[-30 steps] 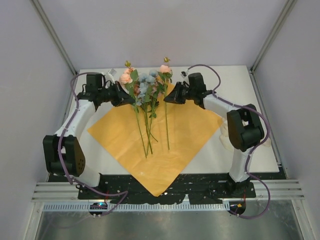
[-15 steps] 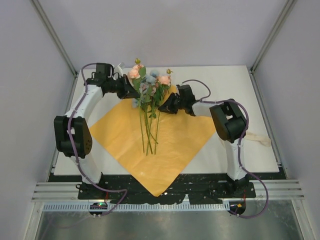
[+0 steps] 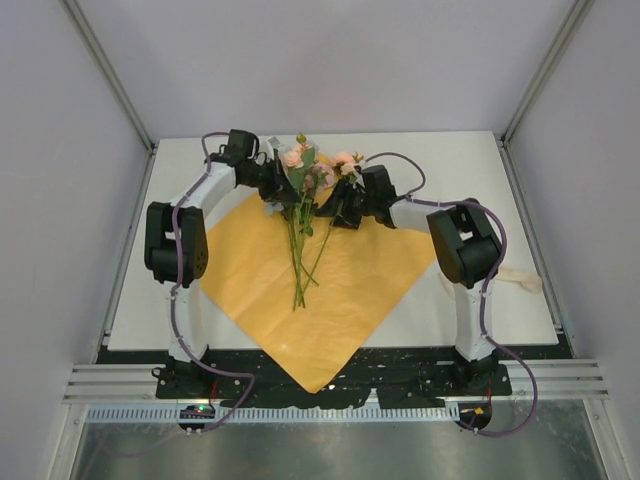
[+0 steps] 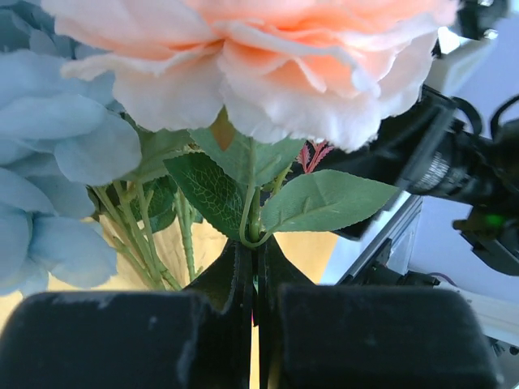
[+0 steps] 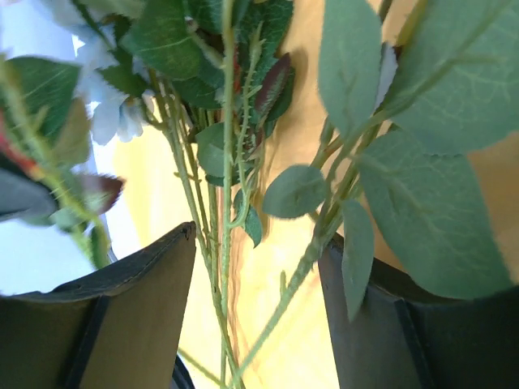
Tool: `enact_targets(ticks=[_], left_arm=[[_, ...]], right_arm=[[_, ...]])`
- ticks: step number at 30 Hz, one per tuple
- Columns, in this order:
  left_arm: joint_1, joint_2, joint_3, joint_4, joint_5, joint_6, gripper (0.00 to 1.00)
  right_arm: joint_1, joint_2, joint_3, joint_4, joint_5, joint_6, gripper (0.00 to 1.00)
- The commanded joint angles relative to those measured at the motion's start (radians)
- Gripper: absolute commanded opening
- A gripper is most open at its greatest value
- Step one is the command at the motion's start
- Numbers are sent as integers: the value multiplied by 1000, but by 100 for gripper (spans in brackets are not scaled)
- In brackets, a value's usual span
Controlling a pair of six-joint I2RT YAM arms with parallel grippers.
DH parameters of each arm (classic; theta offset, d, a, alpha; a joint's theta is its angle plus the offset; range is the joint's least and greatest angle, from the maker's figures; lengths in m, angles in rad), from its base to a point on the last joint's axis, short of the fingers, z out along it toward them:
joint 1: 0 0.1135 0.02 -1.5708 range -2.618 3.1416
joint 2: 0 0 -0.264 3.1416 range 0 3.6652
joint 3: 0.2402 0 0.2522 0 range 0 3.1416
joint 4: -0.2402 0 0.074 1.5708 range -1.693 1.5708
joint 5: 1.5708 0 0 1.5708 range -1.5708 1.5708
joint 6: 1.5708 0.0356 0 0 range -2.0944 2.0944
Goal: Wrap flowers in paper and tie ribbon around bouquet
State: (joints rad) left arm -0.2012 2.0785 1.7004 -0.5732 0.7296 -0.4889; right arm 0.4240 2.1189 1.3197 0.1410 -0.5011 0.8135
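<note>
Starting on the left: the left hand (image 3: 272, 183) is clenched tight on a thin green stem just under a big peach bloom. The left wrist view shows its jaws pressed together on that stem. It's holding the flowers (image 3: 305, 180) up by their heads over the far corner of the paper (image 3: 345, 300). The stems trail down toward the near side, and their tips rest on the orange sheet.

The paper lies flat and open like a diamond on the bench (image 3: 470, 170), with no fold in it yet.

Moving right, the right hand (image 3: 342, 208) sits close against the bunch from the other side. Its jaws are released and spread wide, with several stems and leaves running loose between the fingers (image 5: 138, 300).

Far right, what looks like the ribbon (image 3: 518, 276) lies pale and limp near the bench edge, well apart from everything.

My read is that it's early days. The bunch is gathered over the sheet, but wrapping and tying are both ahead.
</note>
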Motion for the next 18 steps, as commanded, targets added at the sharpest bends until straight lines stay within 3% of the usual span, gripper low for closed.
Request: enact_targets(ticks=[1,10,13,18], left_arm=[[-9,29,79,48,-27,13,1],[-26,54,151,44,-67,45,4],[-35,37,156,30,-91,85,25],[-35,32,220,-109,-125,144,49]], right_arm=[[-10,-103,10,-43,-30,-135,67],[-19,-96,42,-202,32,-280,66],[-21,-79,68,-234,55,-318,65],[-22,-100,69,-257,33,-352,65]])
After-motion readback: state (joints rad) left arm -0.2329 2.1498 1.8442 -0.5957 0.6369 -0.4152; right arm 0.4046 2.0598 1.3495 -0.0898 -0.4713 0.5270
